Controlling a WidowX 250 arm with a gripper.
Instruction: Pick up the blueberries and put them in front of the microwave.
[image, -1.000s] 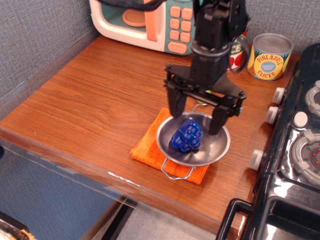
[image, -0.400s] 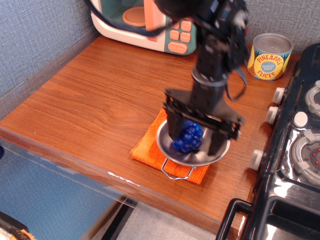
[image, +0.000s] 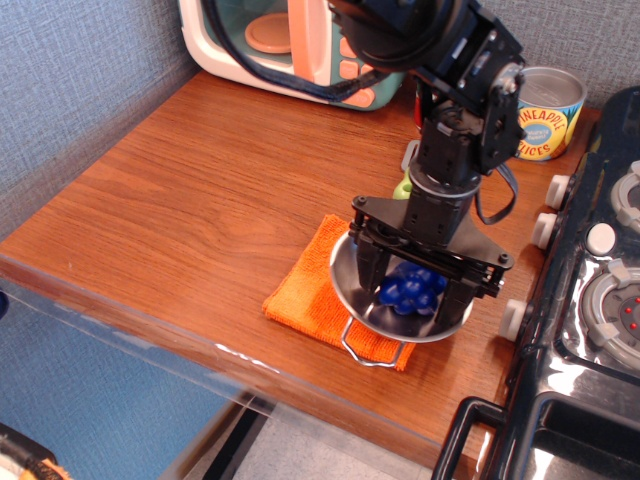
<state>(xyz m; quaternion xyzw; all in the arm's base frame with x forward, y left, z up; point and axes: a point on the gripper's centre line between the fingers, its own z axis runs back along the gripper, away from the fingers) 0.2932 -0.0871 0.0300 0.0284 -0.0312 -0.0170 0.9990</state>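
Where my black two-fingered gripper (image: 413, 289) hung inside the bowl, these were the facts I could read.
Gripper: my fingers stood on either side of the glossy deep-blue clump of plastic blueberries (image: 411, 288), jaws narrowed around it; whether they pressed it I could not tell.
Blueberries: low in the round steel bowl (image: 350, 288) with wire handles.
Bowl: on the orange square cloth (image: 305, 298), at the front of the brown wooden counter (image: 200, 190).
Microwave: the cream-white toy microwave (image: 290, 45) with teal panel stood at the counter's back, well apart from the berries.
Beside it: a yellow pineapple-slices tin (image: 545, 110); the black toy stove (image: 590, 330) sat just right of the bowl.
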